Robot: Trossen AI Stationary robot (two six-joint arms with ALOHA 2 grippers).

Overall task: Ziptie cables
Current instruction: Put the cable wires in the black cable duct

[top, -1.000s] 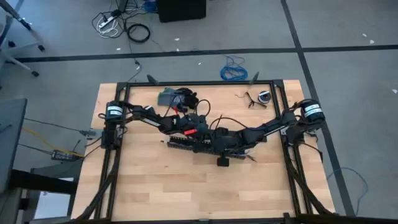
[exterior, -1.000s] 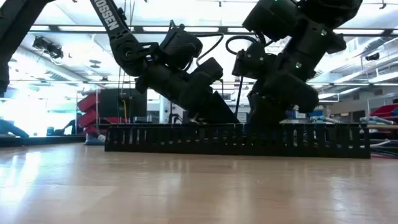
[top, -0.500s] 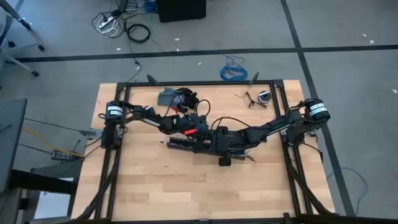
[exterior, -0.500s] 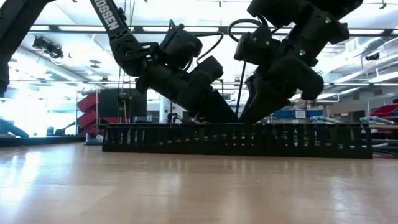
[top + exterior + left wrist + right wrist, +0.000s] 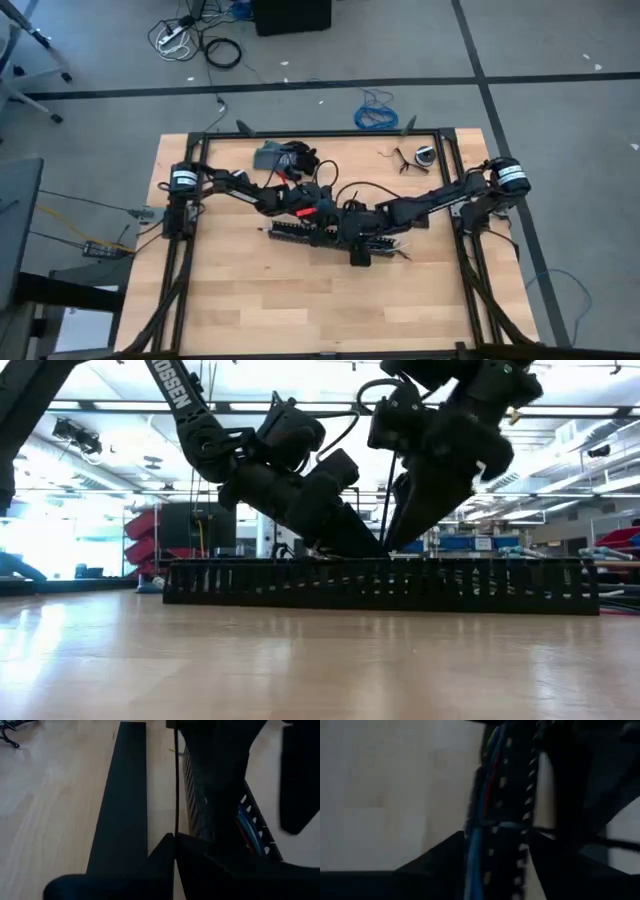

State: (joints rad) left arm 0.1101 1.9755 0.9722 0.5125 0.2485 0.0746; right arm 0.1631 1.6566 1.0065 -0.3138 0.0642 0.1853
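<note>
Both arms meet over a long black slotted cable duct (image 5: 380, 584) lying across the middle of the wooden table (image 5: 250, 300). The cables (image 5: 479, 820), blue, red and green strands, run inside the duct's channel. The left gripper (image 5: 322, 213) holds its place at the duct; its fingers appear pressed together around a thin black strand (image 5: 176, 785). The right gripper (image 5: 352, 226) has lifted and swung leftward since a second ago; its finger state cannot be told. A flat black strip (image 5: 125, 795) lies beside the duct.
</note>
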